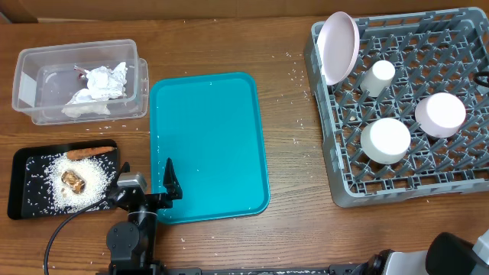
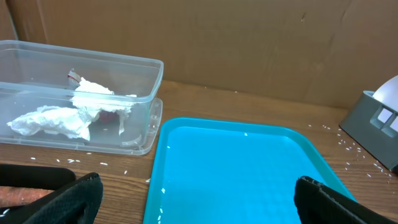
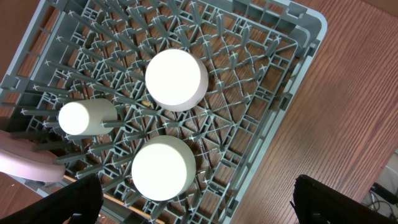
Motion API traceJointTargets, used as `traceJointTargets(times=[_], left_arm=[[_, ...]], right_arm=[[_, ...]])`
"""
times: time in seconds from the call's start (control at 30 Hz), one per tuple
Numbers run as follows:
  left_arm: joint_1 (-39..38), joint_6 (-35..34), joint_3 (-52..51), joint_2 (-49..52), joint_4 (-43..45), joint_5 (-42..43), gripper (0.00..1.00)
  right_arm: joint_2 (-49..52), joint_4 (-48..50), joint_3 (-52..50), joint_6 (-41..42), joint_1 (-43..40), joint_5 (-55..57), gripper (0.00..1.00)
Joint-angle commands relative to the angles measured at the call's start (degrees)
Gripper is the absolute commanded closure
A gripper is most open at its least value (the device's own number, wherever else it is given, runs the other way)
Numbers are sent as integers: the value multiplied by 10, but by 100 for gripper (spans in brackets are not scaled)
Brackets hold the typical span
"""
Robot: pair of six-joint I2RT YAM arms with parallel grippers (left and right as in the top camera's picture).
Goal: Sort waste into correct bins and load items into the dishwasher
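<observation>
The grey dish rack (image 1: 397,195) stands at the right of the bench. It carries the large plate (image 1: 338,46) on its edge, two bowls and the cup (image 1: 377,76). The clear tub (image 1: 27,84) holds the tissue (image 1: 99,88). The black tray (image 1: 23,183) holds rice and the carrot stick (image 1: 88,152), whose long axis runs left to right.

Both are released and hold nothing: the left pincer (image 1: 145,178) just beside the black tray, the right pincer (image 3: 196,199) above the rack.

I think only the stray grains (image 1: 294,72) are left, beside the rack's left wall, probably nearer the right arm.
</observation>
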Motion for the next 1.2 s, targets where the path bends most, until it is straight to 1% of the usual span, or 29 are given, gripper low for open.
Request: traceJointTargets(times=[0.0, 0.4, 0.53, 0.63, 0.7, 0.8, 0.93, 1.0, 1.17], left_arm=[[3, 13, -2, -6, 0, -6, 0], [3, 13, -2, -6, 0, -6, 0], [3, 13, -2, -6, 0, -6, 0], [3, 13, -2, -6, 0, -6, 0], [3, 13, -2, -6, 0, -6, 0], [3, 13, -2, -6, 0, -6, 0], [3, 13, -2, -6, 0, -6, 0], [3, 13, -2, -6, 0, -6, 0], [3, 13, -2, -6, 0, -6, 0]], right_arm=[[-26, 2, 10, 5, -1, 6, 0], [-188, 5, 10, 5, -2, 23, 0], [-237, 42, 6, 5, -2, 20, 0], [-269, 76, -22, 4, -2, 9, 0], [-290, 102, -61, 1, -2, -4, 0], [-322, 174, -144, -26, -2, -34, 0], [-369, 344, -301, -99, 5, -120, 0], [-393, 418, -377, -117, 21, -151, 0], [-449, 517, -517, -118, 81, -192, 0]])
